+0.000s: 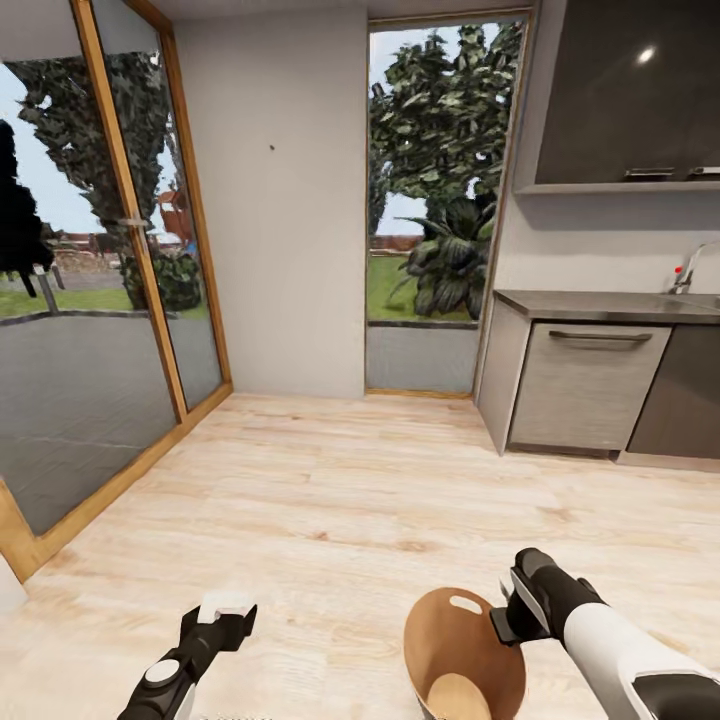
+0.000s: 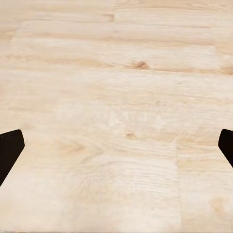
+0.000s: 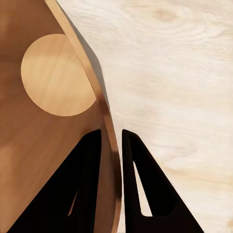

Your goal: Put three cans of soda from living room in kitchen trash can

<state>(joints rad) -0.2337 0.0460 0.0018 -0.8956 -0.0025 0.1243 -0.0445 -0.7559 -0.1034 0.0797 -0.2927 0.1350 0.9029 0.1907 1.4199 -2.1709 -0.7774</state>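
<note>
Right gripper [image 3: 112, 141] has the trash can [image 1: 455, 650] by its rim: in the right wrist view the two black fingers straddle the wall, one inside against the brown lining, one outside, jaws nearly closed on the thin edge. The bucket hangs low at the head view's bottom, just beside the right arm, mouth tilted toward the camera, oval handle cut-out uppermost; the interior looks empty, pale round bottom visible, no cans in it. Left gripper [image 2: 116, 145] hovers over bare floor [image 2: 121, 87], jaws spread wide, the two fingertips at the far edges of the left wrist view, nothing between them. Judgement: the step in hand is carrying the bucket while the base travels. A rim pinch gives little hold against swing, so keep the wrist steady, the bucket low and level, and turn the base slowly; keep the left arm tucked and away from the bucket. Surroundings: pale wood floor, open ahead; wood-framed glass doors [image 1: 110, 300] on the left; white wall and a tall window [image 1: 435, 200] ahead; grey cabinets [image 1: 585, 385] with a dark surface [image 1: 600, 303] and a faucet [image 1: 690, 270] on the right. Nearest obstacle is the cabinet corner on the right, well apart from the arm. Soda cans not seen here.
</note>
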